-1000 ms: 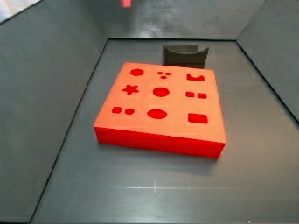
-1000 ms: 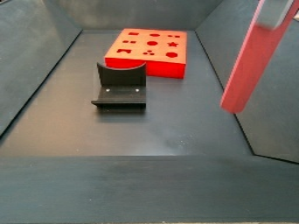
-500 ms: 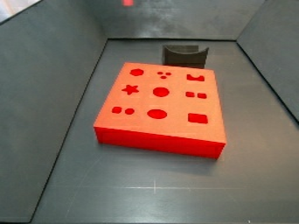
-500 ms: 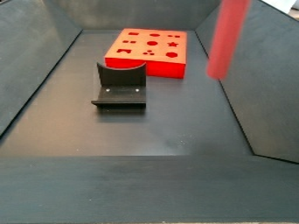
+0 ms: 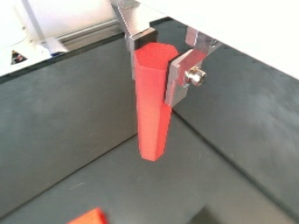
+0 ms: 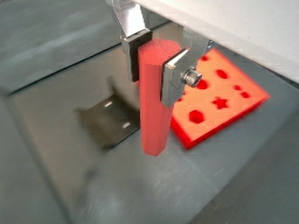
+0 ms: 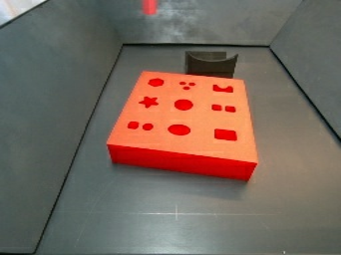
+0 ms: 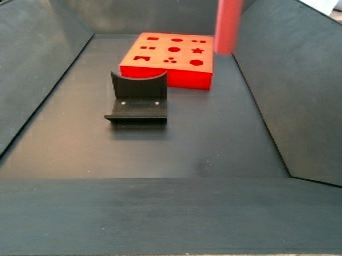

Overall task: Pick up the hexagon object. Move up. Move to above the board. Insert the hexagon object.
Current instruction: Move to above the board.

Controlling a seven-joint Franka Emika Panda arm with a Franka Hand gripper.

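Observation:
My gripper [image 5: 160, 54] is shut on the hexagon object [image 5: 152, 105], a long red rod that hangs straight down between the silver fingers; both wrist views show it [image 6: 152, 96]. The gripper [image 6: 159, 54] is high above the floor. The rod's lower end shows at the top of both side views [image 8: 229, 25] [image 7: 150, 6]; the gripper itself is out of frame there. The board [image 7: 184, 118], a thick red-orange block with shape holes, lies flat on the floor; it also shows in a side view [image 8: 170, 58] and a wrist view [image 6: 216, 96], off to one side of the rod.
The dark fixture [image 8: 138, 98] stands on the floor in front of the board, also seen in a side view [image 7: 210, 62] and a wrist view [image 6: 107, 122]. Dark sloping walls enclose the floor.
The held rod has moved left across a side view, from near the right wall towards the board, and now looks smaller and farther off. Board and fixture have not moved.

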